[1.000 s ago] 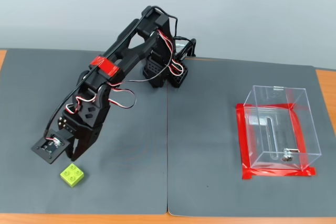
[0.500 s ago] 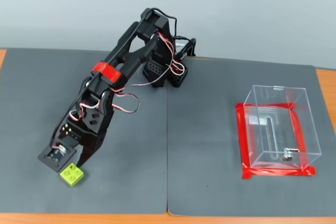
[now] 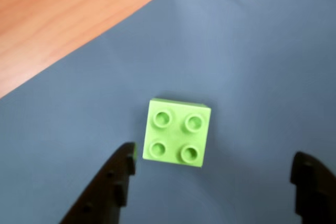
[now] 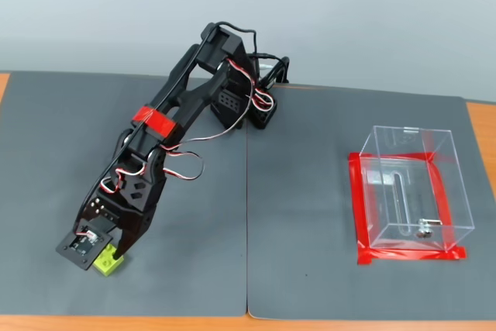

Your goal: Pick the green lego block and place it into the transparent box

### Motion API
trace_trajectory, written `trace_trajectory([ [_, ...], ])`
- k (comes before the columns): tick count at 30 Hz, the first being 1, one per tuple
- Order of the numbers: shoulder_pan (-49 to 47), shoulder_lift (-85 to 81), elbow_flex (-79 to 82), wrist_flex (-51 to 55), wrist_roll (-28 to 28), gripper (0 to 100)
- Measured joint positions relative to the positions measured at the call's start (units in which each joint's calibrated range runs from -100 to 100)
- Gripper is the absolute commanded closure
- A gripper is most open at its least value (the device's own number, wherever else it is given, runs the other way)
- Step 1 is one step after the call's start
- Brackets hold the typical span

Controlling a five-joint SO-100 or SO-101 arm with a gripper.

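Green lego block (image 3: 177,132) lies flat on our grey mat (image 3: 252,51); we see our end effector (image 3: 218,169) spread wide, its fingers flanking the block without touching.

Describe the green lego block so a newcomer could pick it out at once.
In the fixed view, follow the black arm down to the gray mat's near left corner. Under the open gripper lies the green lego block: small, lime, four-studded, the only brick there.

Lying on a wooden table (image 4: 480,125): grey mats (image 4: 325,269), carrying the green lego block (image 4: 109,262) near left, the transparent box (image 4: 411,187) right within red tape (image 4: 411,255), the arm's base (image 4: 244,110) far.
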Motion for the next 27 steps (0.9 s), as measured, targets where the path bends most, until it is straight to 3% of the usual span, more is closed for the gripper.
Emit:
trace_trajectory([
  [27, -0.3, 5.2, -0.3, -4.7, 0.0, 67],
])
